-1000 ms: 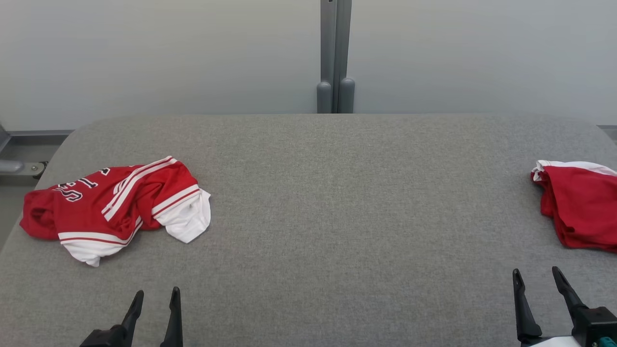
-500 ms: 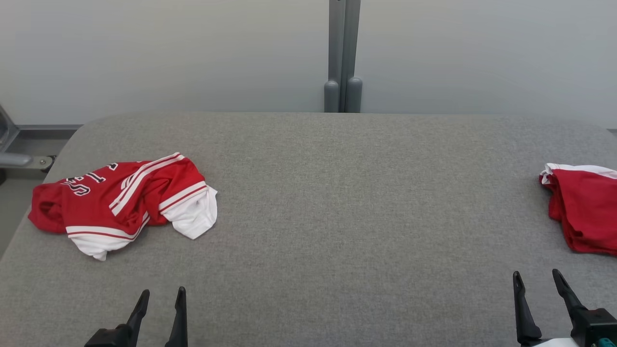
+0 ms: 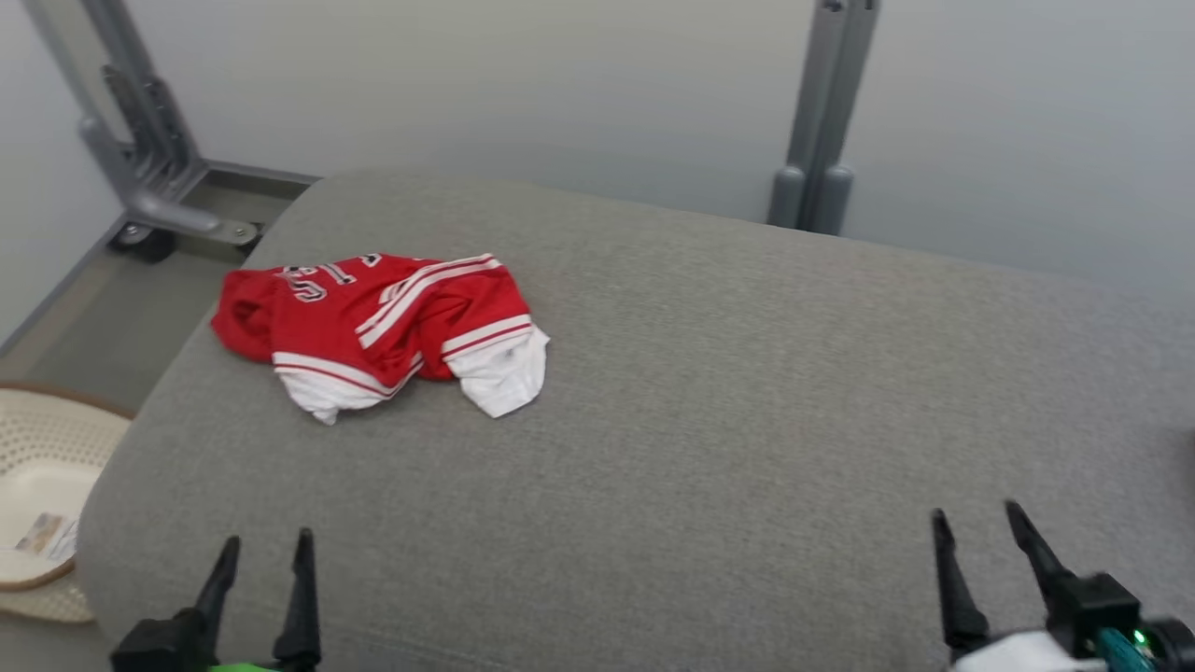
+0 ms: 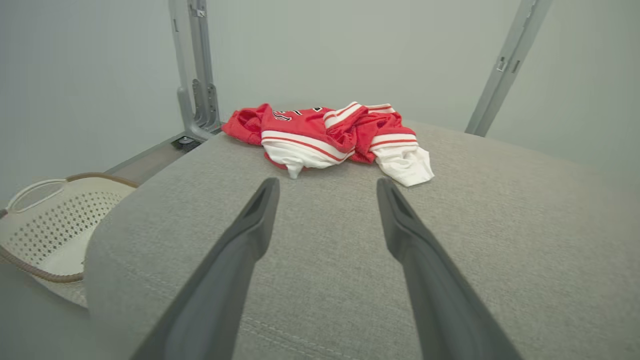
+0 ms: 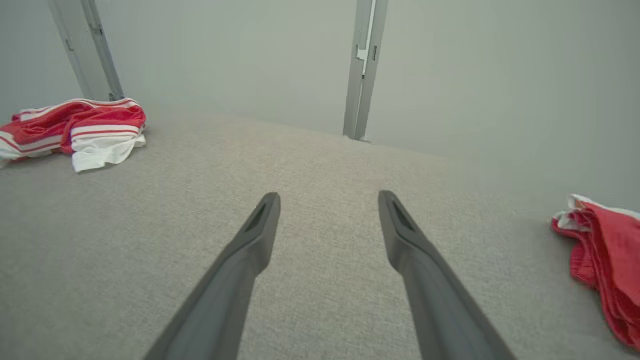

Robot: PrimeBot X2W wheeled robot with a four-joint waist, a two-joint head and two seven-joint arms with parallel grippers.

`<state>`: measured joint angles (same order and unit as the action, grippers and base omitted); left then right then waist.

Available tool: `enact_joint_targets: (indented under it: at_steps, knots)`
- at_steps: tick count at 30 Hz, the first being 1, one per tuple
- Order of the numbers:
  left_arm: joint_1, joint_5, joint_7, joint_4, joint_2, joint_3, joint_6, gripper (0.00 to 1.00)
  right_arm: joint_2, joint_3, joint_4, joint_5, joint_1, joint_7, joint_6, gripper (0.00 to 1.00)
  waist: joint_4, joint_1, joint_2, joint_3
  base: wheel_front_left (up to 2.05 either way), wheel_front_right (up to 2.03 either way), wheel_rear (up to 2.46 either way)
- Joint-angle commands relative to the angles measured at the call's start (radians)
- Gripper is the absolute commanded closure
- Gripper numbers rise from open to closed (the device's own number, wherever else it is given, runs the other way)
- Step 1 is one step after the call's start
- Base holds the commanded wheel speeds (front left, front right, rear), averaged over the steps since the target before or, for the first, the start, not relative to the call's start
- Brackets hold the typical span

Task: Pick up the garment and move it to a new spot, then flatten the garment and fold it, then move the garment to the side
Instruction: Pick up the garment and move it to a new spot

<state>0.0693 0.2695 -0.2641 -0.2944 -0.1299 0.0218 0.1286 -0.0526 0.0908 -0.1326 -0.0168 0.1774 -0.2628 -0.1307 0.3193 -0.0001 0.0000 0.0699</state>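
Holding the left gripper (image 3: 267, 539) spread wide and empty at the lower left of the head view, pointing up over the near edge of the table (image 3: 709, 401). Holding the right gripper (image 3: 975, 511) just as wide and just as empty at the lower right, well apart from the left one. Finding the garment (image 3: 383, 322) lying crumpled near the far left corner of the table, well ahead of the left gripper and touching neither gripper. Showing red cloth with white stripes, two white hems spilling toward the near side, and dark outlined lettering on the far fold, too bunched for reading. Looking along the left gripper in the left wrist view and seeing the garment straight ahead, beyond both tips and clear of them. Seeing it far off at the upper left in the right wrist view. Noting grey woven fabric covering the table, rounding off at the corners. Catching a red pile (image 5: 605, 250) with a white edge at the right side of the right wrist view, well apart from the garment. Spotting a pale perforated basket (image 3: 42, 448) with a brown rim on the floor (image 3: 121, 327) off the table's left side. Making out a grey frame (image 3: 140, 159) behind the far left corner and a grey post (image 3: 822, 121) farther right, both standing against a plain pale wall (image 3: 513, 84).
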Motion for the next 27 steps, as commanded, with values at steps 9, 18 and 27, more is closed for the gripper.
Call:
enact_joint_targets:
  at_steps: [9,18,27]
  knots:
    - [0.08,-0.003,0.0,0.109,0.049,-0.147,-0.014,0.0,-0.034,-0.147,-0.097,0.018,-0.201,-0.003,0.001,0.0,0.191,0.0001,0.0,-0.057,0.0,0.0,0.0]
    - [0.106,-0.019,0.0,0.137,0.073,-0.174,-0.005,0.0,-0.054,-0.154,-0.117,-0.004,-0.193,-0.003,0.001,0.0,0.187,0.0001,0.0,-0.054,0.0,0.0,0.0]
    - [-0.093,0.0,0.033,0.03,0.038,-0.051,0.002,0.0,-0.061,-0.074,-0.072,0.02,-0.134,-0.003,0.001,0.0,0.197,0.0001,0.0,-0.105,0.0,0.0,0.0]
